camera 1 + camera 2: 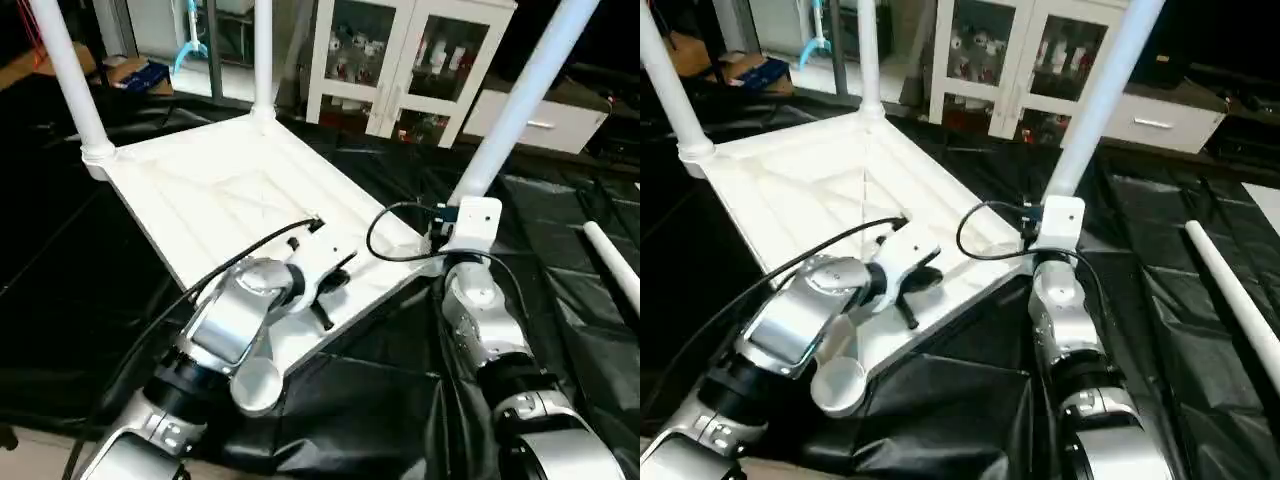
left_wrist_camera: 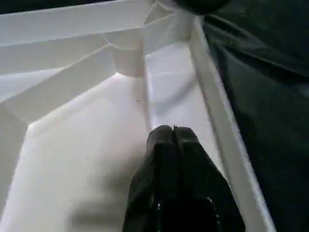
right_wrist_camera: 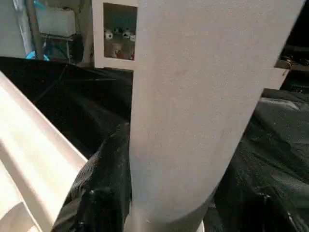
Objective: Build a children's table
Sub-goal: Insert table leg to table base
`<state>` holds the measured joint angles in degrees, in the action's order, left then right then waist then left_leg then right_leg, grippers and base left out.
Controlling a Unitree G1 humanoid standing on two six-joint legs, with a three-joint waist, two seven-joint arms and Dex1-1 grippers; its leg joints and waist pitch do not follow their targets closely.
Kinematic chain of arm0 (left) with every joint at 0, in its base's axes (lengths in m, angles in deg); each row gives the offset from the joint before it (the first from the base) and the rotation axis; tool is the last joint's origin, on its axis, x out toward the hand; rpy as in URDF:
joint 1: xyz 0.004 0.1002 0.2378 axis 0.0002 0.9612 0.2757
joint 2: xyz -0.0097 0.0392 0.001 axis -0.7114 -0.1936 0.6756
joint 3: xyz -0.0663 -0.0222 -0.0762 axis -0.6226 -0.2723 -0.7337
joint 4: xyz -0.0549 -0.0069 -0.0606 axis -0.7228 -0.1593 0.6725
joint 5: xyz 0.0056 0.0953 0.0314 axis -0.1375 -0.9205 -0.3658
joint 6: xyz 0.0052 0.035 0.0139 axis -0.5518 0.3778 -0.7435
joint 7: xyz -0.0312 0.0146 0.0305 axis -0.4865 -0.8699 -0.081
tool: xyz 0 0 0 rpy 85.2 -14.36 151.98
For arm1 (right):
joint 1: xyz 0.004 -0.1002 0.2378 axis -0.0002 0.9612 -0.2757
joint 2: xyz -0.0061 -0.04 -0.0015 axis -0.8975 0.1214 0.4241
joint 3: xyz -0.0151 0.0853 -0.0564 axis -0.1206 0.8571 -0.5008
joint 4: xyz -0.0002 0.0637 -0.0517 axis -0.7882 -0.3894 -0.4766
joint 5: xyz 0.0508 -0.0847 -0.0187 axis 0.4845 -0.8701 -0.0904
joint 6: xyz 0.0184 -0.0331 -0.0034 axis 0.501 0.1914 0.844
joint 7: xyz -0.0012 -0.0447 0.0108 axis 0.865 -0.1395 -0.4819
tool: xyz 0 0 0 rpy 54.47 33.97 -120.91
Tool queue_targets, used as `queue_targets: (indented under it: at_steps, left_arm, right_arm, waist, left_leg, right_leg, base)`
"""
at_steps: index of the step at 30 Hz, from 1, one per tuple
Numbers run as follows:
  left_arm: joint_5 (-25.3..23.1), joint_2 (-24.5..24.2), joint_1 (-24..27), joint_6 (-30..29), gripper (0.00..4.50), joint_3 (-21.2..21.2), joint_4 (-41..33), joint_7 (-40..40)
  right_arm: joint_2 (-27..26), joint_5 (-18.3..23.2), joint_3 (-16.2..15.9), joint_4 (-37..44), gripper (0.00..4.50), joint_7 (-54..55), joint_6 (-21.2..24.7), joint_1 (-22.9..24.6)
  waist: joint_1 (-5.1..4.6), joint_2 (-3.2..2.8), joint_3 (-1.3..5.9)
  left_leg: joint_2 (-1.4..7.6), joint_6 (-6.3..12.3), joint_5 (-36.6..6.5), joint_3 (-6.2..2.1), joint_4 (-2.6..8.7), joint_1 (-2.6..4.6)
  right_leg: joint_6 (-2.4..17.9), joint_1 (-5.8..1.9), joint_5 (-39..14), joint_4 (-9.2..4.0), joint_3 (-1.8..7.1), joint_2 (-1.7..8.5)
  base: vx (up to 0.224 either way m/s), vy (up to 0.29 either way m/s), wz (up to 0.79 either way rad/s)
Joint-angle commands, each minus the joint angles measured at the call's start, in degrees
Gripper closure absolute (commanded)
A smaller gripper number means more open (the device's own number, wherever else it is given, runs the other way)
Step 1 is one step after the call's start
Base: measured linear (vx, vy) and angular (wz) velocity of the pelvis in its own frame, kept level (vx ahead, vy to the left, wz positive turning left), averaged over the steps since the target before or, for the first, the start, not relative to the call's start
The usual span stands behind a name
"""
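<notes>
Head views: top (image 1: 240,200) lying underside up on black sheeting (image 1: 380,400), three legs (image 1: 525,95) standing in corner sockets, a fourth leg (image 1: 1230,290) loose on the sheeting at right, well apart. Near-left socket (image 1: 838,385) empty, so likely one leg left.

Left wrist: left gripper (image 2: 174,133) clenched, empty, over the ribs beside the rim.

Right wrist: right gripper (image 3: 125,183) grasping the near-right leg low down; open room around.

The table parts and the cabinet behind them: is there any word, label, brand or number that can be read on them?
None can be read.
Table top: plain white ribs, no text.
Legs: plain white, no label.
Cabinet: the items behind its glass are too small to read.
</notes>
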<state>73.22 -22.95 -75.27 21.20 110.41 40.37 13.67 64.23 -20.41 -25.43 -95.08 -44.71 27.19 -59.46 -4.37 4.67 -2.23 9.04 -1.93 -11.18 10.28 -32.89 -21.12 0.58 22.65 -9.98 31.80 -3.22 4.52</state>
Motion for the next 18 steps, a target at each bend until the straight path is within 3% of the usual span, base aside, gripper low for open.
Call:
queue_targets:
  at_steps: [1, 3, 4, 5, 7, 10, 11, 13, 15, 16, 18]
  left_arm:
    - [0.59, 0.08, 0.54, 0.1, 4.5, 1.81, -2.33, 1.58]
    - [1.12, 0.37, 1.05, -0.06, 4.5, 1.62, -2.77, 1.49]
    - [2.81, 0.36, 1.69, -2.16, 4.3, 0.01, -3.91, 1.81]
    - [2.81, 0.36, 1.69, -2.16, 4.3, 0.01, -3.91, 1.81]
    - [4.29, -0.54, 1.96, -3.9, 4.09, -1.18, -5.39, 2.6]
    - [5.6, -1.23, 2.41, -5.32, 3.86, -2.21, -7.36, 3.32]
    - [6.42, -2.12, 3.07, -6.04, 3.77, -2.65, -9.51, 4.08]
    - [5.57, -3.81, 3.91, -5.49, 3.61, -1.72, -10.83, 4.77]
    - [4.73, -4.65, 4.19, -4.74, 3.5, -0.99, -10.87, 4.88]
    - [3.56, -5.94, 4.68, -3.92, 3.41, 0.05, -10.97, 4.96]
    - [3.38, -7.05, 5.59, -3.81, 3.29, 0.74, -11.72, 5.56]
  right_arm:
    - [-0.61, -0.94, 1.14, -6.65, 2.67, 0.52, 3.25, 3.62]
    - [-1.81, 2.12, 2.72, -5.19, 2.67, -2.89, 4.31, 3.86]
    - [-3.79, 7.44, 3.86, -0.25, 2.67, -9.16, 10.42, 4.76]
    - [-3.79, 7.44, 3.86, -0.25, 2.67, -9.16, 10.42, 4.76]
    - [-4.61, 10.37, 3.3, 3.09, 2.67, -11.54, 14.98, 5.44]
    - [-5.67, 13.89, 3.6, 7.16, 2.67, -11.88, 19.15, 6.38]
    - [-7.38, 19.28, 4.57, 12.72, 2.67, -11.69, 25.0, 7.43]
    - [-8.92, 23.21, 5.38, 17.67, 2.67, -11.69, 30.79, 8.37]
    - [-8.88, 23.65, 4.98, 18.78, 2.67, -11.82, 32.33, 8.71]
    - [-8.64, 23.94, 4.13, 21.06, 2.67, -12.5, 34.38, 9.36]
    - [-7.98, 24.24, 2.89, 23.82, 2.67, -13.79, 36.27, 10.12]
  waist:
    - [0.14, -0.96, 2.08]
    - [0.07, -0.86, 2.09]
    - [-0.06, -1.05, 2.27]
    - [-0.05, -1.0, 2.28]
    - [-0.32, -0.9, 2.6]
    - [-0.78, -0.86, 2.89]
    - [-1.01, -0.33, 2.92]
    - [-1.51, -0.58, 3.29]
    - [-2.02, -0.4, 3.5]
    - [-1.95, -0.51, 3.47]
    - [-1.81, -0.2, 3.39]
  left_leg:
    - [4.09, -2.05, -24.7, -1.88, 4.83, 0.6]
    - [4.06, -2.14, -24.95, -1.89, 4.84, 0.45]
    - [4.07, -1.9, -25.73, -1.88, 4.79, 0.55]
    - [4.12, -1.86, -25.54, -1.96, 4.89, 0.49]
    - [4.21, -2.15, -22.47, -2.1, 5.07, -0.2]
    - [4.21, -1.97, -19.51, -2.04, 4.96, -0.51]
    - [4.24, -1.79, -18.81, -2.01, 4.94, -0.52]
    - [4.4, -1.38, -13.52, -2.11, 4.89, -0.82]
    - [4.4, -0.9, -10.4, -1.96, 4.49, -0.53]
    - [4.34, -0.54, -9.36, -1.82, 4.34, -0.35]
    - [4.31, -0.11, -8.24, -1.42, 4.08, -0.08]
  right_leg:
    - [7.08, -0.53, -20.71, -4.03, 2.61, 3.95]
    - [7.02, -0.55, -20.75, -3.95, 2.54, 3.77]
    - [7.2, -0.59, -20.64, -3.92, 2.6, 3.77]
    - [7.12, -0.89, -20.32, -3.88, 2.55, 3.61]
    - [7.45, -1.6, -16.36, -3.24, 2.48, 3.57]
    - [8.03, -2.05, -13.13, -2.86, 2.34, 3.74]
    - [8.14, -2.07, -12.91, -2.87, 2.3, 3.72]
    - [9.09, -2.78, -6.99, -2.04, 2.17, 3.82]
    - [10.39, -2.67, -3.03, -1.68, 2.19, 3.7]
    - [11.02, -2.74, -1.96, -1.69, 2.28, 3.53]
    - [11.62, -2.71, -1.92, -1.62, 2.51, 3.65]
  base:
    - [0.0, 0.0, 0.0]
    - [0.0, 0.0, 0.0]
    - [0.0, 0.0, 0.0]
    - [0.0, 0.0, 0.0]
    - [0.0, 0.0, 0.0]
    - [0.0, 0.0, 0.0]
    - [0.0, 0.0, 0.0]
    - [0.0, 0.0, 0.0]
    - [0.0, 0.0, 0.0]
    - [0.0, 0.0, 0.0]
    - [0.0, 0.0, 0.0]
